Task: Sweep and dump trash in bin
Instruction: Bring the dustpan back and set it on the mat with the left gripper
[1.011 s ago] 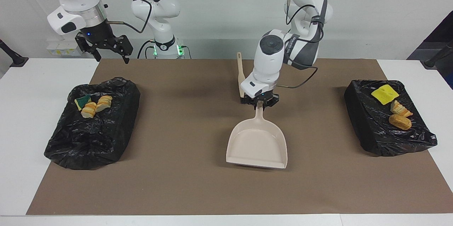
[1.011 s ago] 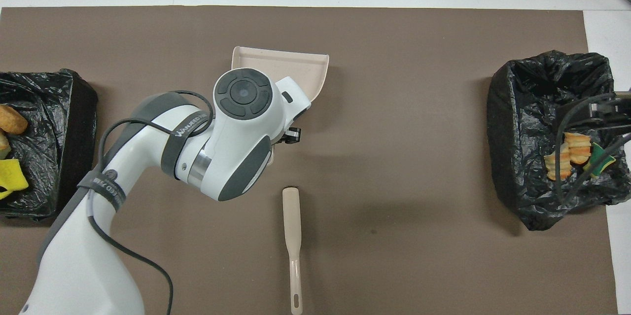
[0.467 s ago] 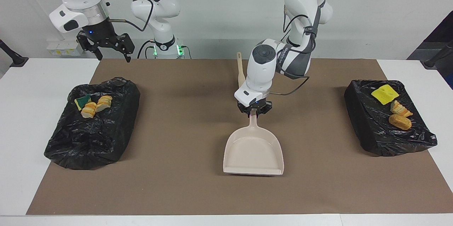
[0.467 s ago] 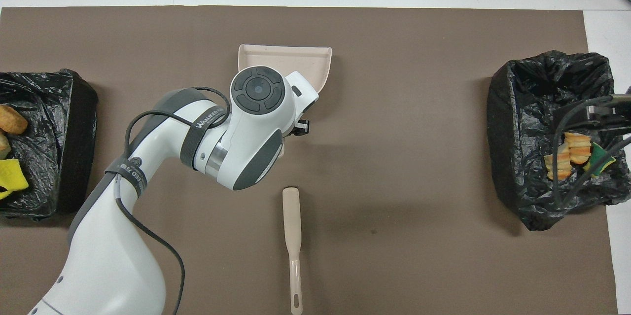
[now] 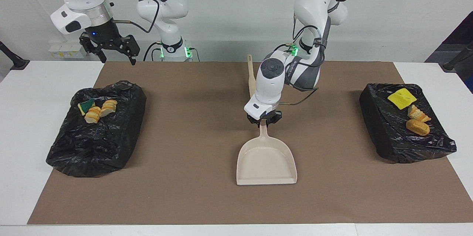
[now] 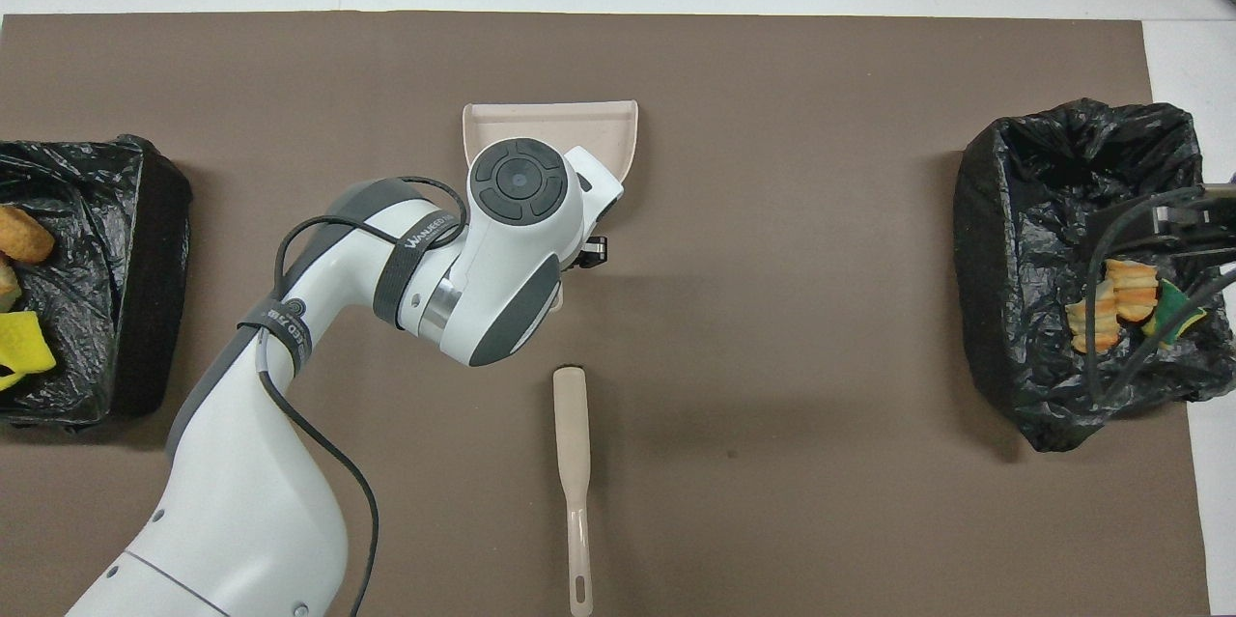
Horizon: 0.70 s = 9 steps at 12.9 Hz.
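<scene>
Brown mat (image 5: 192, 147), mid-table: left gripper (image 5: 263, 119) clamps the dustpan (image 5: 266, 162) by its handle so it lies flat; right gripper (image 5: 111, 45) waits open over the mat's edge.

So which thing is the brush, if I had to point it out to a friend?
Start at the brown mat and find the beige dustpan in its middle, held by the left gripper. The brush lies just nearer to the robots: a slim beige stick, flat on the mat, untouched.
</scene>
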### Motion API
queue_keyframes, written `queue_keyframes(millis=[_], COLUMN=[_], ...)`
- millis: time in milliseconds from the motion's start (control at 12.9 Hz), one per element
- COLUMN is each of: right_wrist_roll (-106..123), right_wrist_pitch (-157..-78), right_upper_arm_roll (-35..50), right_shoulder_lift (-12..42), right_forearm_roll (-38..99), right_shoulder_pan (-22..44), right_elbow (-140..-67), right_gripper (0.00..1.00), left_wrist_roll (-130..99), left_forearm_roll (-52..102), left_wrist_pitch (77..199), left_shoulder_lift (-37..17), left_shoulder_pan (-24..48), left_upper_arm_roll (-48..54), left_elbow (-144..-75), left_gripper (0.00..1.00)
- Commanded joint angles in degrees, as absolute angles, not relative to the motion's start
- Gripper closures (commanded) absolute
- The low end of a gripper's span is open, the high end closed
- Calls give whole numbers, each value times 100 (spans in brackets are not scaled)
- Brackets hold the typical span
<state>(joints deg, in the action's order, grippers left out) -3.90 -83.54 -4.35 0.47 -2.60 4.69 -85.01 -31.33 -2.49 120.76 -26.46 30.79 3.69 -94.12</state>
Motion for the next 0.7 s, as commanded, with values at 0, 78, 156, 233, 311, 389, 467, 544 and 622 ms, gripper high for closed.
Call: queue_keyframes(millis=[0, 78, 156, 233, 311, 389, 467, 544, 622], right_wrist_roll=[-290, -290, -290, -290, -290, -281, -273, -281, -281], right_wrist_pitch=[-8350, -8350, -8324, -8297, -8262, -8123, -8078, -8068, -8068], right_upper_arm_roll=[-431, -422, -422, -422, -422, -431, -422, -422, -422], right_shoulder_lift=[-88, -88, -88, -88, -97, -105, -105, -105, -105], right_forearm_roll=[-220, -220, -220, -220, -220, -220, -220, -220, -220], right_shoulder_pan=[431, 439, 448, 448, 448, 448, 448, 448, 457], right_elbow=[-8648, -8648, -8648, -8648, -8666, -8657, -8657, -8657, -8657], right_gripper=[0, 0, 0, 0, 0, 0, 0, 0, 0], left_wrist_roll=[-3164, -3077, -2980, -2953, -2866, -2778, -2542, -2061, -1509], left_forearm_roll=[-359, -517, -536, -536, -545, -545, -545, -536, -536], left_wrist_pitch=[12130, 12068, 11989, 11823, 11699, 11663, 11628, 11611, 11541], left_shoulder_lift=[-2558, -2401, -2234, -2015, -1769, -1514, -1155, -751, -329], left_shoulder_pan=[3129, 3103, 3050, 2989, 2858, 2761, 2577, 2366, 2155], left_upper_arm_roll=[255, 255, 246, 246, 246, 246, 246, 255, 255], left_elbow=[-9439, -9492, -9527, -9606, -9754, -9912, -10192, -10474, -10711], left_gripper=[26, 21, 19, 6, 0, 0, 0, 0, 0])
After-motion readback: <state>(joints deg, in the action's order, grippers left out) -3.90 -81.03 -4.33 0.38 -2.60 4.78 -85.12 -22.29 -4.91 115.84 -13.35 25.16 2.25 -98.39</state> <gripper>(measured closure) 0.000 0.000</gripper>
